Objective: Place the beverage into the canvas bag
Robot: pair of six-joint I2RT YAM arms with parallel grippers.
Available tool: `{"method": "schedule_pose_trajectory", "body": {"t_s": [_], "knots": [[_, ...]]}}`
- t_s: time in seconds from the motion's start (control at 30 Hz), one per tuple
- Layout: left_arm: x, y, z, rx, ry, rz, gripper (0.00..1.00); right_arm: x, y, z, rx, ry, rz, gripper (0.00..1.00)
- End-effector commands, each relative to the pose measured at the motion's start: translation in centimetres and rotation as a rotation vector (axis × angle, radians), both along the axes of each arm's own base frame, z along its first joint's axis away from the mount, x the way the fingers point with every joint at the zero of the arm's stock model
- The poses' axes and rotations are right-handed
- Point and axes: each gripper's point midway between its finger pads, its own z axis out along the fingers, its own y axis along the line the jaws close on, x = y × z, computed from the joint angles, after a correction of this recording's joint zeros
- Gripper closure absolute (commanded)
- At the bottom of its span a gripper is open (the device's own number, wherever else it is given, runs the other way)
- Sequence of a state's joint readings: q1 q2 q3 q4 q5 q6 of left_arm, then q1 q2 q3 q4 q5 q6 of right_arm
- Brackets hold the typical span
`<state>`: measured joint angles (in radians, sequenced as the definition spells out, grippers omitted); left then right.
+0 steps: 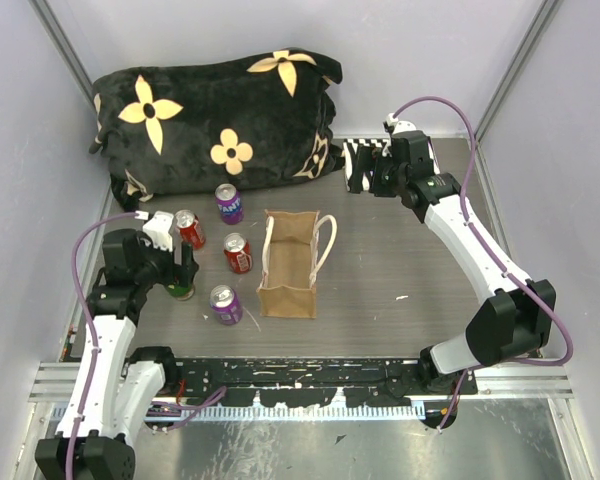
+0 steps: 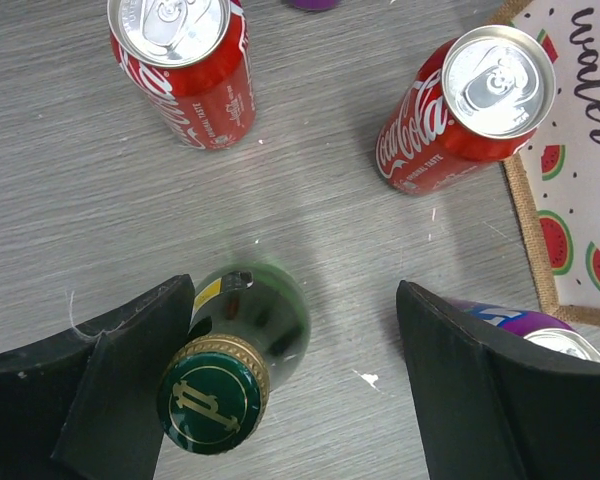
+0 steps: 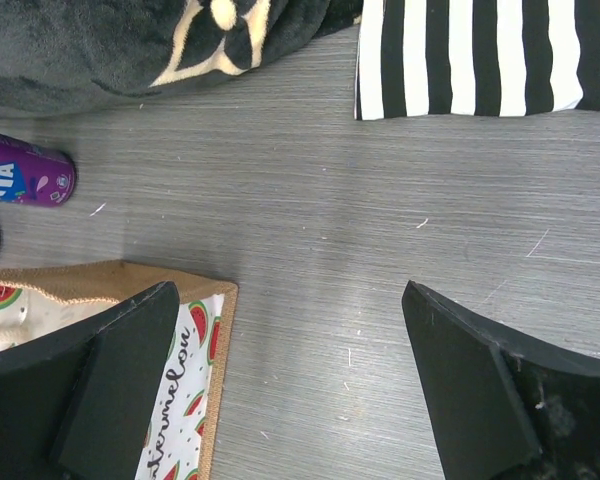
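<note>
The tan canvas bag (image 1: 288,268) stands open at the table's middle, its cream handles to the left and right. Its watermelon-print outside shows in the left wrist view (image 2: 580,170) and the right wrist view (image 3: 195,370). A green glass bottle (image 2: 265,315) with a green and gold cap stands upright between the jaws of my left gripper (image 2: 295,400). It is close against the left finger, far from the right one. My left gripper (image 1: 181,272) is open over the bottle, left of the bag. My right gripper (image 1: 365,178) is open and empty at the back right, above bare table (image 3: 290,390).
Two red cola cans (image 1: 190,229) (image 1: 238,253) and two purple cans (image 1: 228,203) (image 1: 225,305) stand left of the bag, close round the bottle. A black flowered blanket (image 1: 215,110) lies at the back. A striped cloth (image 3: 490,55) lies by the right gripper.
</note>
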<state>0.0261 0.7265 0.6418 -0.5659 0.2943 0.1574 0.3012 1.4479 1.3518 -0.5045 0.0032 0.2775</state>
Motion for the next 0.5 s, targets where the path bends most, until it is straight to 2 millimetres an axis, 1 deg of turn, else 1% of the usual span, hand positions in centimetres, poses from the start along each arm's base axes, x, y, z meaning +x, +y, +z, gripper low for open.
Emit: {"method": "schedule_pose_trajectory", "body": {"t_s": [0.0,0.13,0.23,0.37,0.43,0.47], "knots": [[1.0,0.5,0.3,0.012,-0.085,0.016,0.16,0.4,0.3,2.9,0.042,-0.072,-0.012,0.00],[1.4,0.8,-0.2,0.011,-0.102,0.029,0.24,0.5,0.5,2.9,0.050,-0.069,-0.011,0.00],[1.7,0.7,-0.4,0.005,-0.097,0.027,0.34,0.7,0.5,3.2,0.053,-0.075,-0.013,0.00],[2.0,0.6,-0.5,-0.002,-0.092,0.020,0.55,0.8,0.5,3.5,0.055,-0.076,-0.015,0.00],[2.0,0.6,-0.6,-0.002,-0.090,0.019,0.67,0.8,0.5,3.5,0.056,-0.075,-0.017,0.00],[2.0,0.5,-0.5,-0.002,-0.091,0.016,0.76,0.8,0.6,3.5,0.058,-0.073,-0.017,0.00]]}}
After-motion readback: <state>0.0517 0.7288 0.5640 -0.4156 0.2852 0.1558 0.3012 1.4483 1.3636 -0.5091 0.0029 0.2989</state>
